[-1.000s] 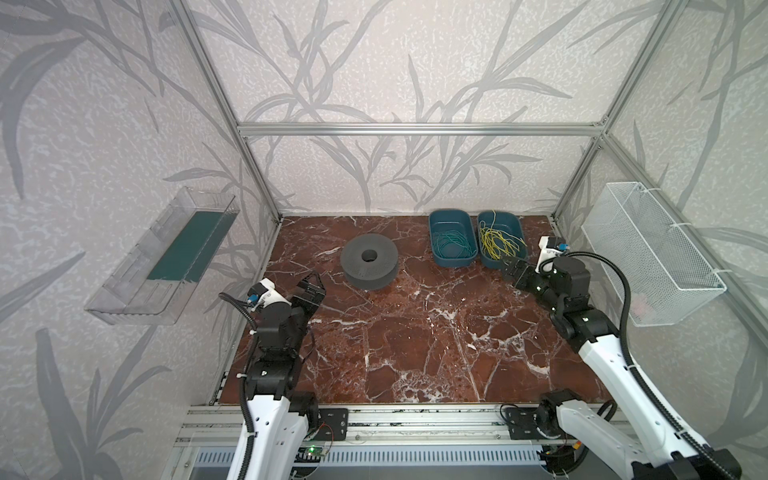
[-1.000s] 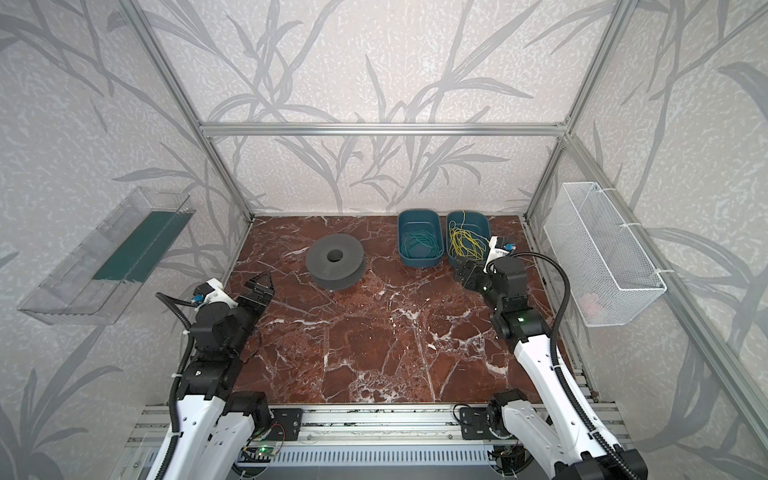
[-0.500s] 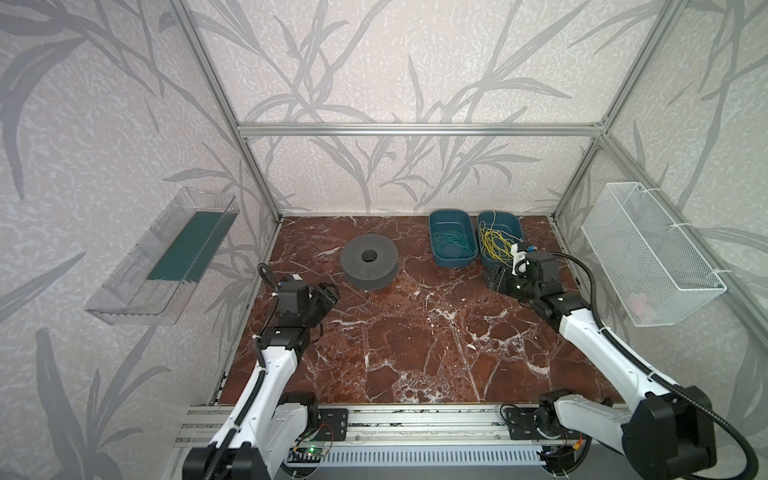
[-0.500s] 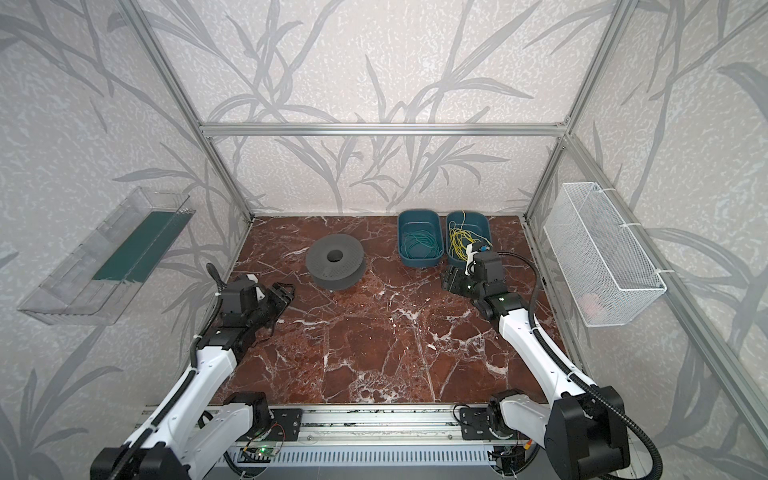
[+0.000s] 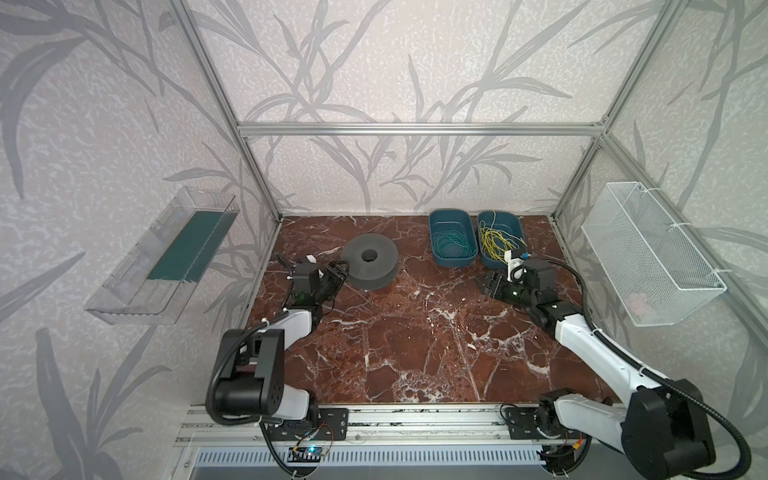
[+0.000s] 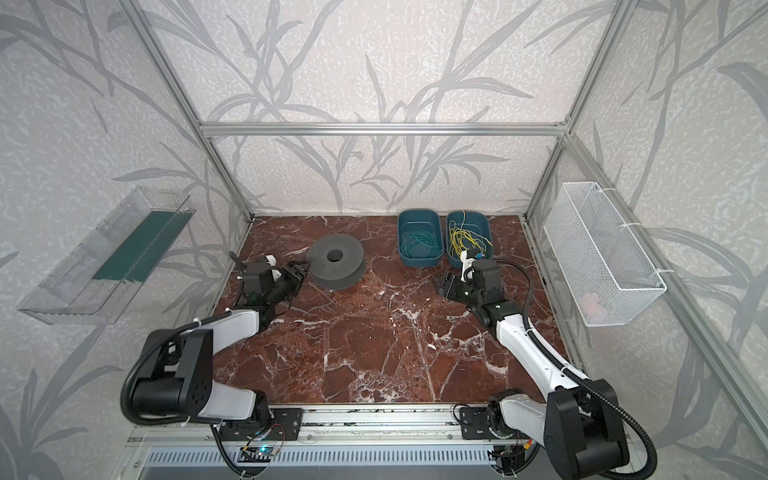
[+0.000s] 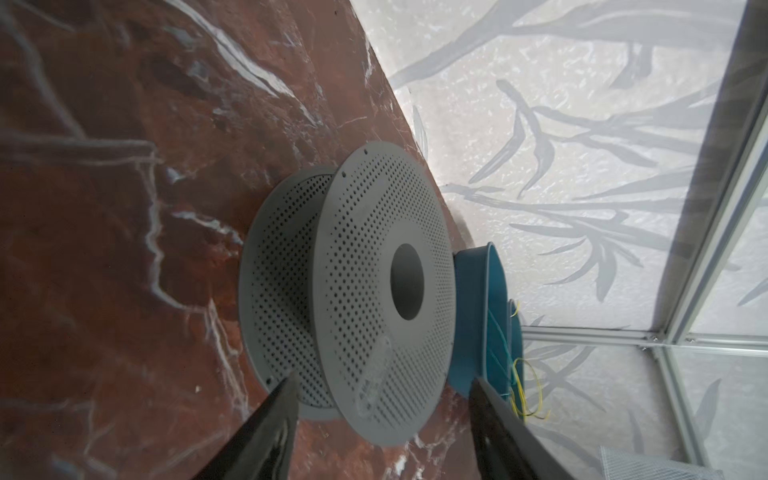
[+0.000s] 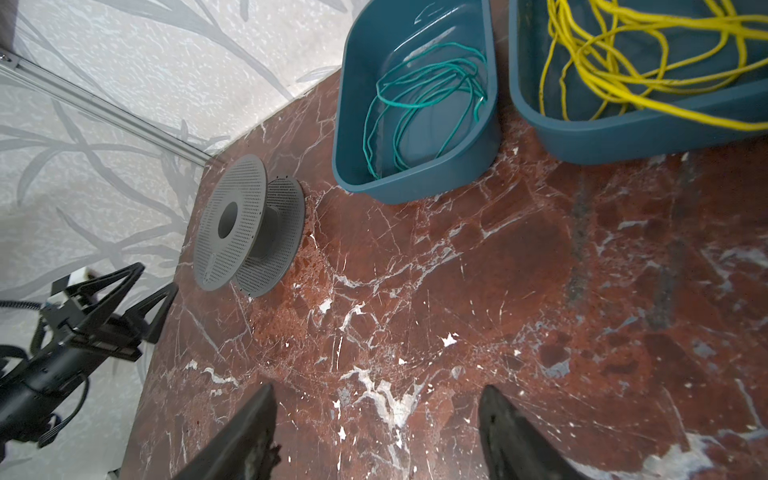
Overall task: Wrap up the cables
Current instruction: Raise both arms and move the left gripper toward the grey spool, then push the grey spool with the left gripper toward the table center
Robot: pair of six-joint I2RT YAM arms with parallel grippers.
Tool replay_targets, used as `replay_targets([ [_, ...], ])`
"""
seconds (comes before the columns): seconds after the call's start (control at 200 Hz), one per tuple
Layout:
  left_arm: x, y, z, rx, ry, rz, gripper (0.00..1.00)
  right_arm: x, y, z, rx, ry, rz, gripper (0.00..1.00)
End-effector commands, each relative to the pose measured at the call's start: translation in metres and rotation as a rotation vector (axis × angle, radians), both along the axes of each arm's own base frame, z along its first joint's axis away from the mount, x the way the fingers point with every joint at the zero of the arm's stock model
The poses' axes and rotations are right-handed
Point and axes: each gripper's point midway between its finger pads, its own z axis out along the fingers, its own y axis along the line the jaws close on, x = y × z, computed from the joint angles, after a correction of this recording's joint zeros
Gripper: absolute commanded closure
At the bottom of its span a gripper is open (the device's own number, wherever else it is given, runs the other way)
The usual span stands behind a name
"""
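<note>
The yellow cables (image 5: 496,243) (image 6: 465,241) (image 8: 623,75) lie tangled in the right-hand blue bin (image 5: 517,230); a loop of them shows in the left wrist view (image 7: 525,390). A grey perforated spool (image 5: 370,266) (image 6: 336,266) (image 7: 374,291) (image 8: 245,232) lies flat on the marble. My left gripper (image 5: 338,271) (image 6: 301,269) (image 7: 382,377) is open, its tips just short of the spool's left rim, not touching. My right gripper (image 5: 487,284) (image 6: 442,284) (image 8: 378,388) is open and empty over bare marble, in front of the bins.
A second blue bin (image 5: 436,226) holds a green cable (image 5: 453,245) (image 8: 415,95). A clear plastic shelf (image 5: 166,257) hangs on the left wall, a white wire basket (image 5: 648,253) on the right wall. Aluminium frame posts stand at the back corners.
Both arms have moved lower. The left gripper came up to the spool with its jaws narrower. The right gripper moved left and down in front of the bins.
</note>
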Motion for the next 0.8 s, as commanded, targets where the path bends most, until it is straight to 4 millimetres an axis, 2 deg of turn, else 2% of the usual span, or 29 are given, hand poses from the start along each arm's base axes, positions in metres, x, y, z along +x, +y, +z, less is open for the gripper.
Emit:
replay_targets([
  [0.0, 0.031, -0.02, 0.033, -0.12, -0.156, -0.117, 0.42, 0.004, 0.01, 0.008, 0.044, -0.03, 0.036, 0.25],
  [0.19, 0.039, -0.017, 0.005, -0.162, -0.154, -0.09, 0.4, 0.0, 0.017, 0.009, 0.071, -0.023, 0.078, 0.25],
  [0.265, 0.041, -0.019, -0.002, -0.168, -0.151, -0.101, 0.42, -0.001, 0.018, 0.011, 0.077, -0.032, 0.088, 0.25],
  [0.425, 0.049, -0.019, -0.005, -0.152, -0.174, -0.115, 0.51, -0.005, 0.017, 0.016, 0.068, -0.056, 0.091, 0.25],
  [0.69, 0.045, -0.013, -0.012, -0.066, -0.214, -0.11, 0.52, -0.009, 0.013, 0.017, 0.067, -0.055, 0.074, 0.25],
  [0.795, 0.046, -0.014, -0.013, -0.066, -0.25, -0.12, 0.56, -0.011, 0.013, 0.019, 0.069, -0.057, 0.071, 0.26],
])
